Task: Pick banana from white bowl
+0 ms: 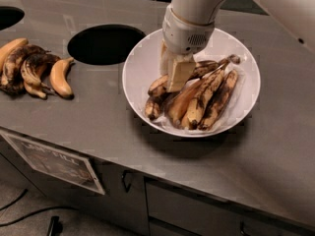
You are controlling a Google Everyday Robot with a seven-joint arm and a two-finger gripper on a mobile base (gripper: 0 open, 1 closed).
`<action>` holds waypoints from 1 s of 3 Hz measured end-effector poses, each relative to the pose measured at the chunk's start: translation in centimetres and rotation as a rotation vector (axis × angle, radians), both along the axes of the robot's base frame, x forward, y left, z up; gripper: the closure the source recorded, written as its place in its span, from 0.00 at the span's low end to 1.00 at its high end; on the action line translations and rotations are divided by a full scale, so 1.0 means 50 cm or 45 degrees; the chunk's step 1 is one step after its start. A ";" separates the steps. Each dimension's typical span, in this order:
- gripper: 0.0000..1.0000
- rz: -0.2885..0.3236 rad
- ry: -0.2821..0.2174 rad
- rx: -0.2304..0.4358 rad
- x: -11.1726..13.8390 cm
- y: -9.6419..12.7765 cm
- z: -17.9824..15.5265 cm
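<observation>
The white bowl [142,63] sits on the grey counter at centre right, with a crinkled liner under several overripe bananas. The banana [199,88] is the longest one, yellow with dark blotches. It lies diagonally across the pile, and its dark stem tip points to the upper right. My gripper [176,75] comes straight down from the white arm onto the left part of the pile. It sits on or just beside the banana's left half and hides part of the fruit beneath it.
A bunch of bananas and a single loose one [29,65] lie on the counter at far left. A round dark hole [104,44] is cut in the counter just left of the bowl, and another hole [7,16] is at the top left edge. Cabinet fronts [123,181] lie below.
</observation>
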State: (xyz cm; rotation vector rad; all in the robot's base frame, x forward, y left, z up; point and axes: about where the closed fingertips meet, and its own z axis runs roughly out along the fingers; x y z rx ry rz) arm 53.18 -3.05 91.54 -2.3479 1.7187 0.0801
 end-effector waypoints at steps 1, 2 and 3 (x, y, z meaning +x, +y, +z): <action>1.00 -0.012 -0.050 -0.010 -0.012 0.001 0.025; 1.00 -0.018 -0.098 -0.017 -0.021 0.004 0.050; 1.00 -0.019 -0.145 -0.025 -0.030 0.010 0.075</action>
